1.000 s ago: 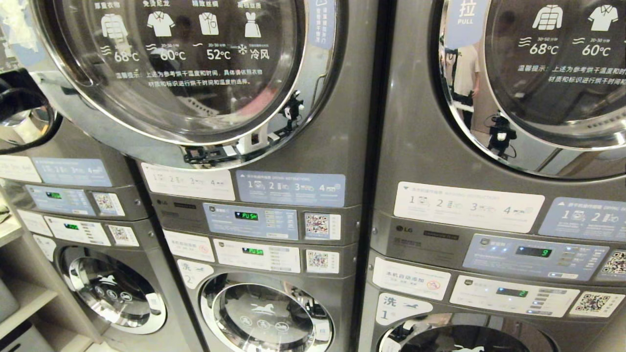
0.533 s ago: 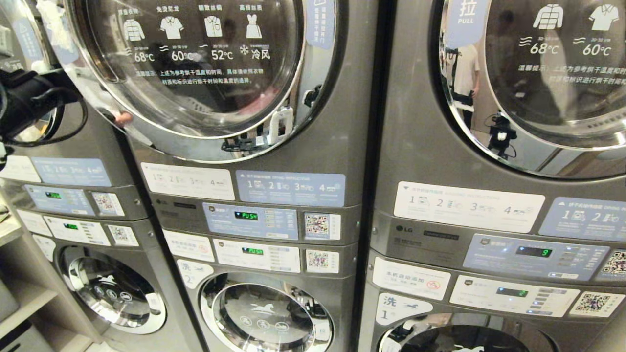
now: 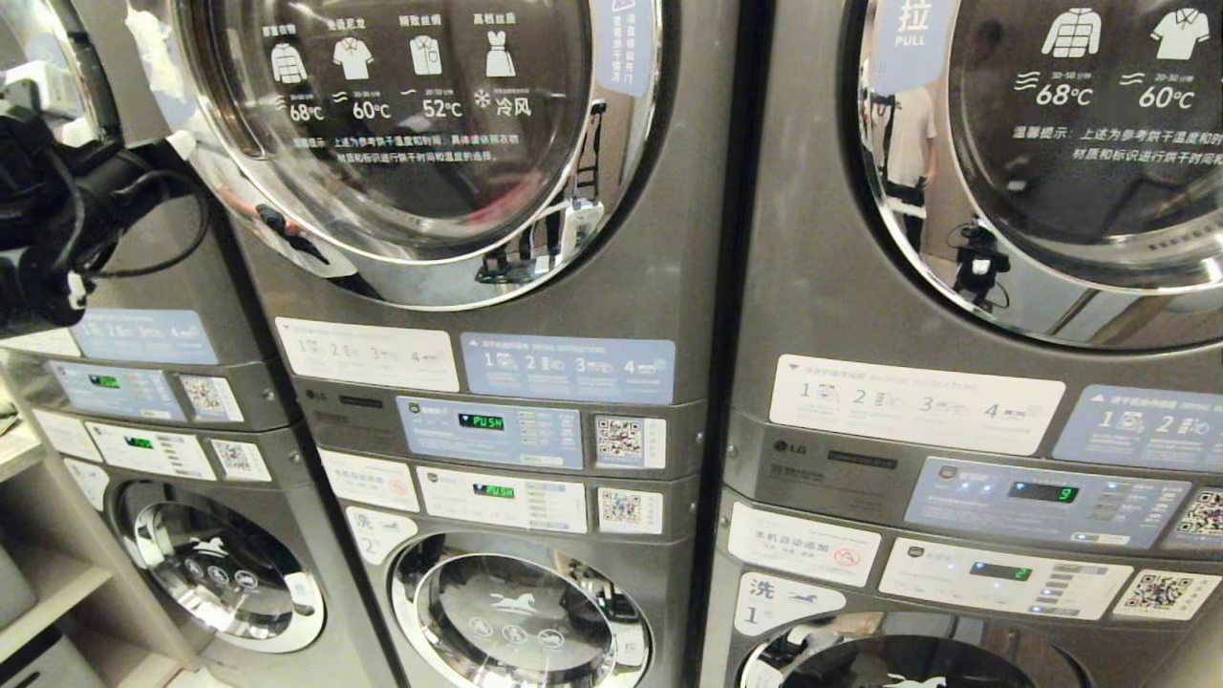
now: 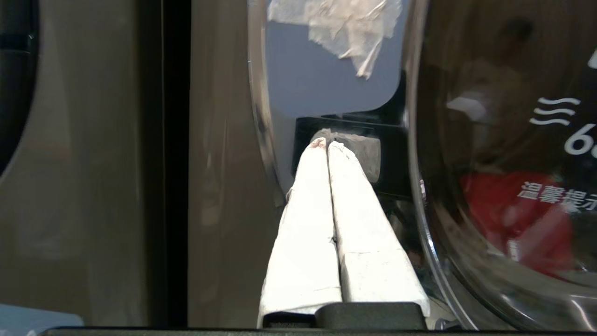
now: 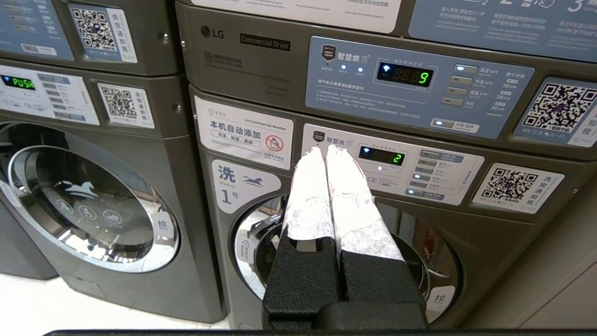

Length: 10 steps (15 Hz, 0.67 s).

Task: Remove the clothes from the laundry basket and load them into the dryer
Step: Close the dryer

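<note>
The middle dryer's round glass door (image 3: pixel 401 143) stands almost against the machine front, its left edge still a little off it. My left arm (image 3: pixel 48 220) reaches in from the left at that edge. In the left wrist view my left gripper (image 4: pixel 327 143) is shut on nothing, its white-wrapped tips against the dark recess in the door's chrome rim (image 4: pixel 261 116). A red garment (image 4: pixel 513 224) shows behind the glass. My right gripper (image 5: pixel 325 150) is shut and empty, hanging in front of the lower right washer (image 5: pixel 345 261). The laundry basket is out of view.
A second dryer (image 3: pixel 1051 143) with its door shut stands to the right, and a person is mirrored in its chrome ring (image 3: pixel 908 134). Washers (image 3: pixel 521 621) sit below the control panels (image 3: pixel 487 430). A pale shelf (image 3: pixel 38 573) is at the lower left.
The dryer door has swung in toward the machine front, its left edge moving right. My left arm has come further into view, following that edge. The right arm has not moved.
</note>
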{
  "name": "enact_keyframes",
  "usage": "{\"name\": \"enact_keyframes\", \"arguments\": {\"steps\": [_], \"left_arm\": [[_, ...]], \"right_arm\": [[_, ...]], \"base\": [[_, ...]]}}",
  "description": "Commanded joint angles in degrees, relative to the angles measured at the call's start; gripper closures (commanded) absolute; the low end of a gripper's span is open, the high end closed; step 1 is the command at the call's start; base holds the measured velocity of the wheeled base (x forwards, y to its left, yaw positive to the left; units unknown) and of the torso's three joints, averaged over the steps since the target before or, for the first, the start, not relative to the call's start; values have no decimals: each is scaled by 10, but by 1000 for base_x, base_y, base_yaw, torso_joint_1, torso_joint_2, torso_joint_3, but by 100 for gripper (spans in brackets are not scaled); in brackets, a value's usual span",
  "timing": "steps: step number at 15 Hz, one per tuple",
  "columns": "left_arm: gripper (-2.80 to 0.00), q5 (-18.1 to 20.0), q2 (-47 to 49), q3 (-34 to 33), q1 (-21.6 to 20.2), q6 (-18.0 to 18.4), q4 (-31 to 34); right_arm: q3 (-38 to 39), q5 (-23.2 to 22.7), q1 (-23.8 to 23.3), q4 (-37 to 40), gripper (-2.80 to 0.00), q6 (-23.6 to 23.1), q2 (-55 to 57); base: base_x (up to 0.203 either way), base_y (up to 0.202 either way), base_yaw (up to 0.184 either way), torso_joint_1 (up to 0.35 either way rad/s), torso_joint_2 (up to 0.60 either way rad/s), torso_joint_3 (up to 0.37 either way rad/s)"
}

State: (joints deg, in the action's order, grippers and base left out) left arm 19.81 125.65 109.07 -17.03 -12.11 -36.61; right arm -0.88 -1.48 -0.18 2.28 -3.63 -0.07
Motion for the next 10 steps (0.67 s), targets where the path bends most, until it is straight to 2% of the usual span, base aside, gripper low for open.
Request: {"name": "enact_keyframes", "arguments": {"steps": [1, 4, 10], "left_arm": [[0, 7, 31, 15, 0, -8, -10], [0, 51, 55, 15, 0, -9, -52], [0, 75, 76, 16, 13, -26, -66]], "right_arm": [[1, 0, 0, 0, 0, -1, 0], [1, 0, 0, 0, 0, -1, 0], [0, 0, 0, 0, 0, -1, 0]], "base": [[0, 0, 0, 0, 0, 0], [0, 0, 0, 0, 0, 0], [0, 0, 0, 0, 0, 0]]}}
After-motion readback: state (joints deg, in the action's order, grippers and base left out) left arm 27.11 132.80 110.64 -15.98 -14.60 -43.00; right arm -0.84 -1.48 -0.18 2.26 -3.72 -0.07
